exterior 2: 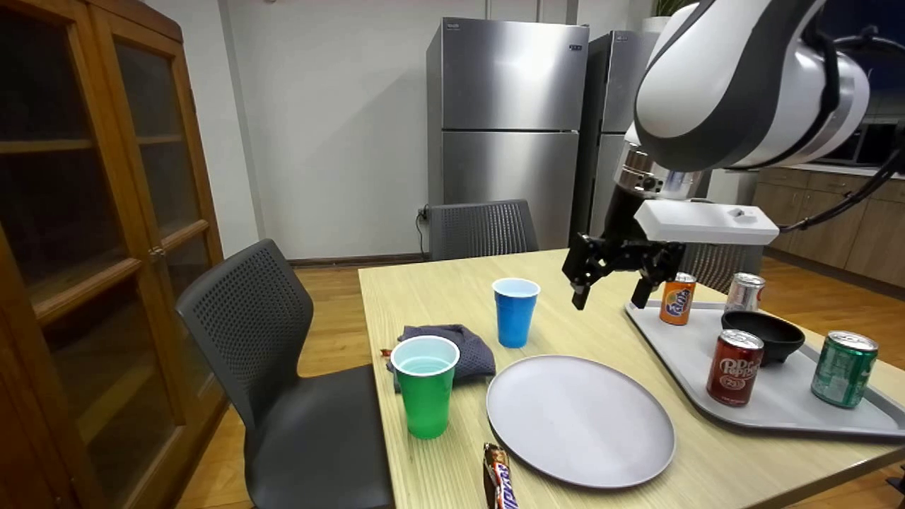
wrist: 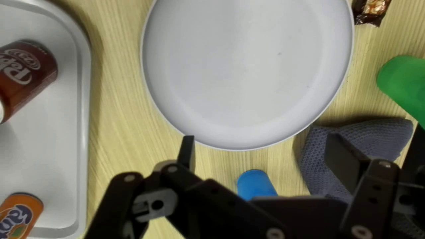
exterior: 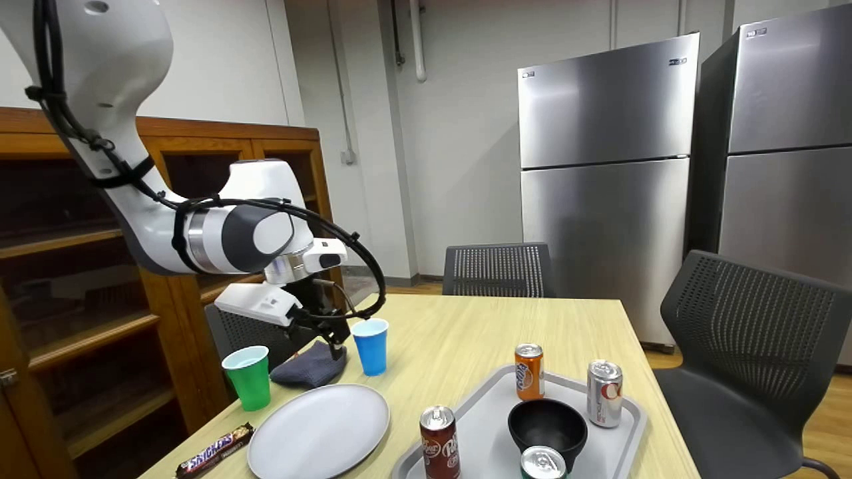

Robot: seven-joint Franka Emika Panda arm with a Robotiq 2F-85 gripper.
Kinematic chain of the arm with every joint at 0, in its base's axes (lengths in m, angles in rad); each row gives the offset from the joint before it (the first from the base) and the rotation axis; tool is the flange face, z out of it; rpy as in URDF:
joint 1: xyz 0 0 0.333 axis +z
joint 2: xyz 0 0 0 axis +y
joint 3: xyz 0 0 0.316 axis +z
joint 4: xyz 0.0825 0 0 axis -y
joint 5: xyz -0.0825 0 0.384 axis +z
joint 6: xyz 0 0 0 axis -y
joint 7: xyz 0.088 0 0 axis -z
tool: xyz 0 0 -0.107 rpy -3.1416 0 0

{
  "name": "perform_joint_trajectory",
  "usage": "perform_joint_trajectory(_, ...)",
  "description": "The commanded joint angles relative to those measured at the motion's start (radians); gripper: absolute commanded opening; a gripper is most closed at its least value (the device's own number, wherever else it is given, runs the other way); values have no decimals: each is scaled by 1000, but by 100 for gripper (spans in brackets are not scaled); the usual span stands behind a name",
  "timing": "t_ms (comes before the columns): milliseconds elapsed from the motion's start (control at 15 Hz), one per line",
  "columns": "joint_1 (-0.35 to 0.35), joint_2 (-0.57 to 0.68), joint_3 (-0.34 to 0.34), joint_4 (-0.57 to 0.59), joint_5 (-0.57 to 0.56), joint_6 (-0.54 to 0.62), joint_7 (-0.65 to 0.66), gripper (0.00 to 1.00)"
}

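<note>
Pictured nearest the lens, in the wrist view: a black two-fingered gripper, jaws spread wide apart, hovering over a pale wood-grain table. Set there: a grey rectangular tray and, nearby, a round pale-grey plate. Crumpled beside the plate: a slate-grey knitted cloth. Resting on the tray: a round black bowl. Standing upright near the plate, framed between the jaws in the wrist view: a blue plastic cup; by the cloth, a green plastic cup. Clustered around the bowl: metal drink cans in dark red, orange, silver and green.
</note>
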Motion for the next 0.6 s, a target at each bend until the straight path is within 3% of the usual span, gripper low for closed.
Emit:
perform_joint_trajectory(0,-62,-42,-27,-12,-1,-27,-101,100)
perform_joint_trajectory(533,-157,-23,-104,14,13,-24,-260,100)
